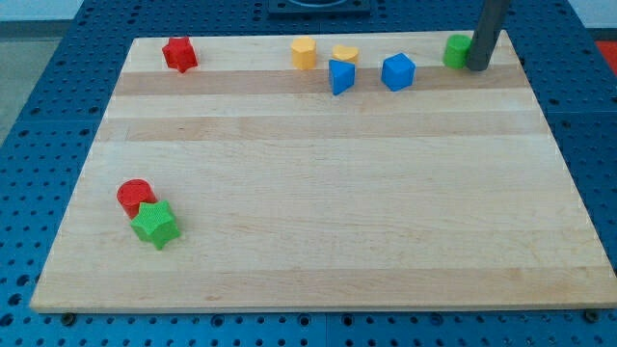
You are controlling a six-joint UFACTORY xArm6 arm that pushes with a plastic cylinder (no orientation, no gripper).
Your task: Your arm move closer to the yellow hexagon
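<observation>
The yellow hexagon [305,52] sits near the view's top edge of the wooden board [318,193], left of centre. My tip [478,67] rests at the view's top right, touching the right side of a green block [457,51]. The tip is far to the right of the yellow hexagon, with other blocks between them.
A yellow heart-like block [345,53] lies just right of the hexagon. A blue triangular block [341,76] and a blue block [397,71] lie between it and my tip. A red star [179,54] is at top left. A red cylinder [136,198] and green star [154,224] sit at lower left.
</observation>
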